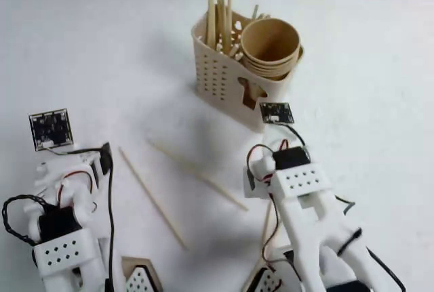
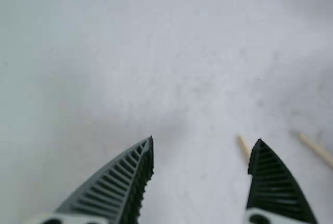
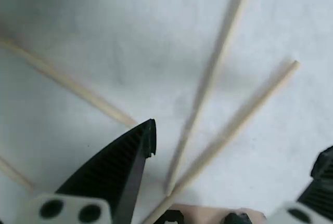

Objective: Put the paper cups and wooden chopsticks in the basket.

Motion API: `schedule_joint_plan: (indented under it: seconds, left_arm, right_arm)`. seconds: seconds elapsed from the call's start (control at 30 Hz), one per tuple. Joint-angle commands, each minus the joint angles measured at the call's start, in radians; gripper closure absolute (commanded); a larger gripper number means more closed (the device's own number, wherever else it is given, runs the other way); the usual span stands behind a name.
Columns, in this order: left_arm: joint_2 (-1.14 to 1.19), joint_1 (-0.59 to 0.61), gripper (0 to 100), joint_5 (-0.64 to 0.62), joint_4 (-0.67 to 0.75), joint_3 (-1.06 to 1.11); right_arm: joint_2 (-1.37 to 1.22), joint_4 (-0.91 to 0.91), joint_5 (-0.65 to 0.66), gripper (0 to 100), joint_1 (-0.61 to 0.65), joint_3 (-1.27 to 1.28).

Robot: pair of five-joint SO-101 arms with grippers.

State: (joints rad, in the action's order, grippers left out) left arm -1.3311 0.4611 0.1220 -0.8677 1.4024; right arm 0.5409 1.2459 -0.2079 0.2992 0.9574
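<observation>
A cream basket (image 1: 224,78) stands toward the far side of the white counter (image 1: 81,55). It holds a stack of paper cups (image 1: 271,41) on one side and a bundle of chopsticks (image 1: 218,14) standing upright on the other. Nearer the arms, two loose chopsticks lie flat on the counter between the left arm (image 1: 64,238) and the right arm (image 1: 302,183). The long chopstick (image 1: 152,197) runs diagonally beside the left arm, and the second chopstick (image 1: 196,173) slants from the middle of the counter toward the right arm. The two are well apart from the basket. The left gripper (image 2: 203,141) hangs over bare counter with its fingers (image 2: 130,182) spread wide and gripping nothing. A chopstick tip (image 2: 243,146) shows just beside one finger and another chopstick end (image 2: 316,150) lies a little farther off. The right gripper (image 3: 237,146) also has its fingers (image 3: 125,167) apart and empty, low over the counter. Between them lie a pair of chopsticks (image 3: 208,89) that converge toward the gripper's base, and a separate chopstick (image 3: 67,81) crosses just beyond one fingertip.
</observation>
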Motion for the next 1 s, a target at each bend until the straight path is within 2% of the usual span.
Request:
schedule_joint_plan:
  seconds: [0.0, 0.3, 0.4, 0.57, 0.63, 0.77, 0.97]
  left_arm:
    - [-0.012, 0.008, 71, 0.009, 0.018, -0.005]
    - [-0.012, 0.008, 71, 0.009, 0.018, -0.005]
    - [-0.012, 0.008, 71, 0.009, 0.018, -0.005]
    - [-0.012, 0.008, 71, 0.009, 0.018, -0.005]
    - [-0.012, 0.008, 71, 0.009, 0.018, -0.005]
    - [-0.012, 0.008, 71, 0.009, 0.017, -0.003]
    - [-0.012, 0.008, 71, 0.009, 0.017, -0.003]
  right_arm:
    - [-0.127, -0.036, -0.009, 54.5, -0.044, -0.011]
    - [-0.334, -0.2, -0.009, 55.8, -0.053, -0.011]
    - [-0.354, -0.222, -0.008, 65.2, -0.054, -0.011]
    - [-0.355, -0.239, -0.002, 88.3, -0.056, -0.011]
    - [-0.349, -0.239, 0.0, 93.7, -0.056, -0.011]
    - [-0.355, -0.236, 0.0, 97.6, -0.104, -0.043]
    - [-0.357, -0.234, 0.002, 98.0, -0.234, -0.115]
